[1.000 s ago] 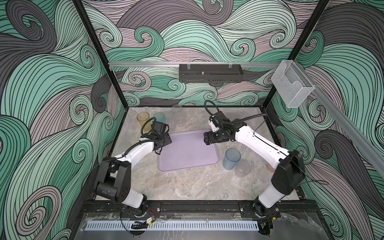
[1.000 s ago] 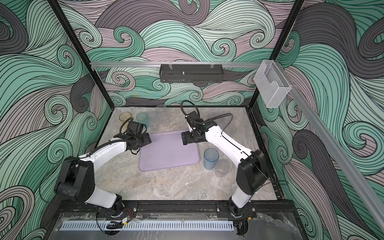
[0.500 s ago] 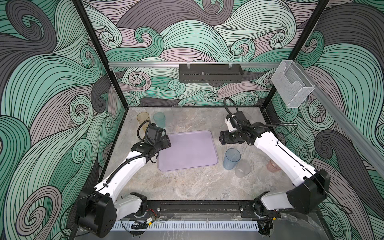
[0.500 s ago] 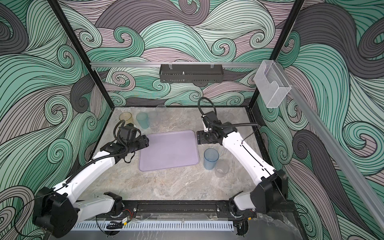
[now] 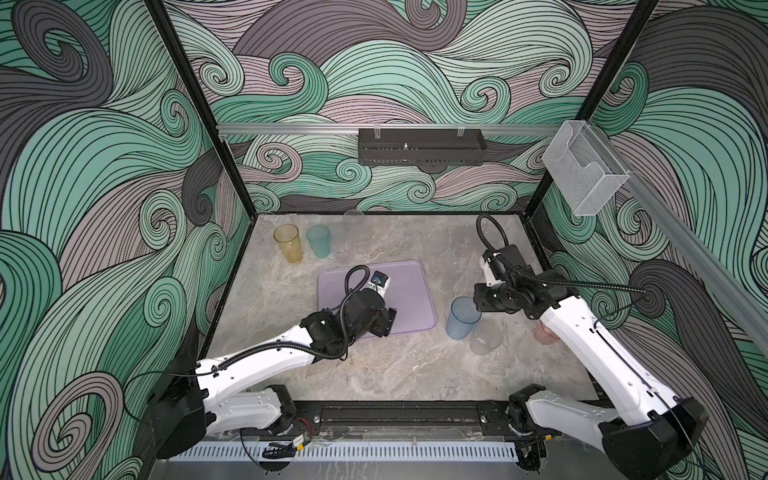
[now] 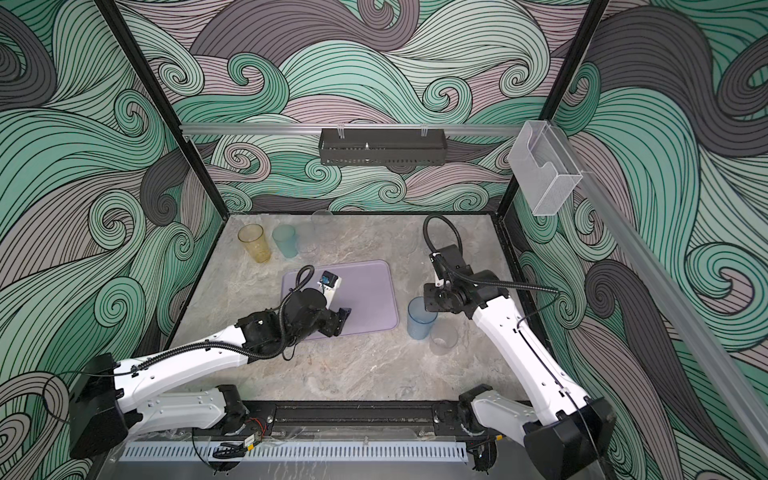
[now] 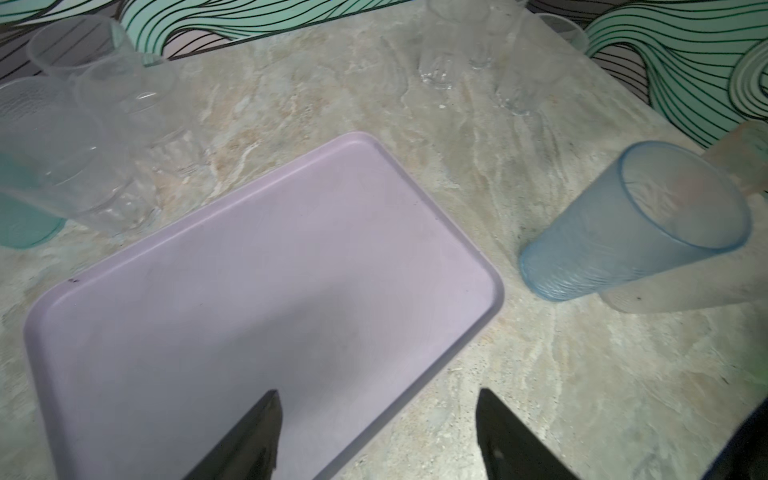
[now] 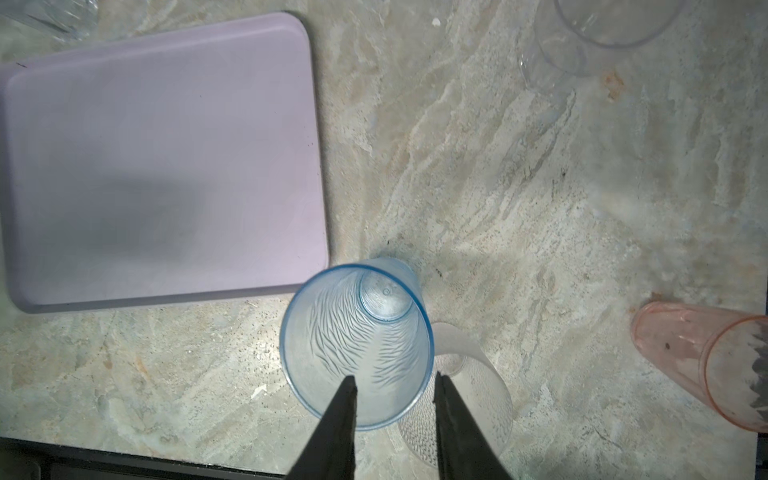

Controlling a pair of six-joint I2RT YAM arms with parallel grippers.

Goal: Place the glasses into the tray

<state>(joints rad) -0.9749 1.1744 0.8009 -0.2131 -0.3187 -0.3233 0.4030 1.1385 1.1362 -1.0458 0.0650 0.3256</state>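
In a top view, the tall translucent blue plastic tumbler (image 5: 460, 326) is being met at its rim by the right gripper (image 5: 476, 301), just beside the flat lavender plastic tray (image 5: 411, 286). In the left wrist view, the left gripper (image 7: 376, 395) is being held wide, empty. In the right wrist view, narrowed jaws are being set astride the tumbler's wall, not yet pinching; the adjacent frosted cup (image 8: 473, 386) should be spared.

The left claw (image 5: 385, 322), earlier beside the far left corner of the tray (image 5: 409, 291), now hangs over the tray's near edge, around its middle. The right claw (image 5: 475, 300), earlier over the tray's far right corner, is now to the tray's right at the blue tumbler (image 5: 460, 326). Its jaws are narrower and straddle the rim.
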